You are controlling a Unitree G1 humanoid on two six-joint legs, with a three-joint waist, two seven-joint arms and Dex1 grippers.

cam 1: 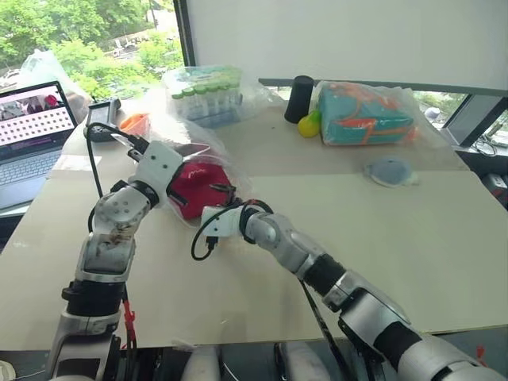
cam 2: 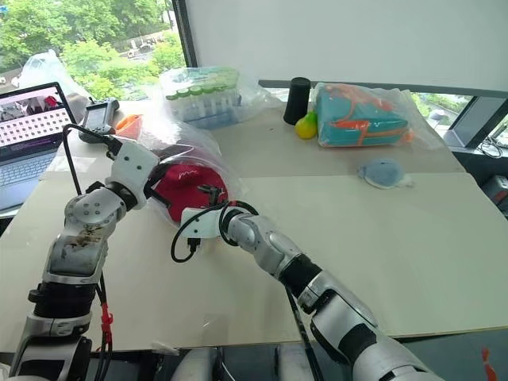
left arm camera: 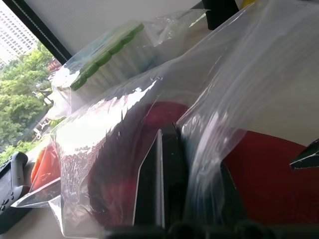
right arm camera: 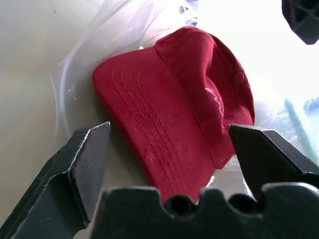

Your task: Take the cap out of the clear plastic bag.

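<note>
We find an office-type test room: laptop [cam 1: 30, 131] beyond the left gripper [cam 1: 176, 186], worktable [cam 1: 397, 254], window.

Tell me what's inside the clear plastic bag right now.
The red cap lies inside the clear plastic bag, brim toward the open right pincer. The shut left pincer pinches the bag's film. The cap's far side is hidden, so anything behind it can't be seen.

Clutter along the far side of a pale table [cam 1: 444, 262]

An open laptop [cam 1: 32, 127] sits at the left edge, a bag of green-capped tubes [cam 1: 205, 94] near the window, then a black cylinder [cam 1: 299, 97], a yellow ball [cam 1: 308, 125], a bagged teal-and-orange item [cam 1: 367, 115] and a small grey-blue round thing [cam 1: 389, 171].
</note>
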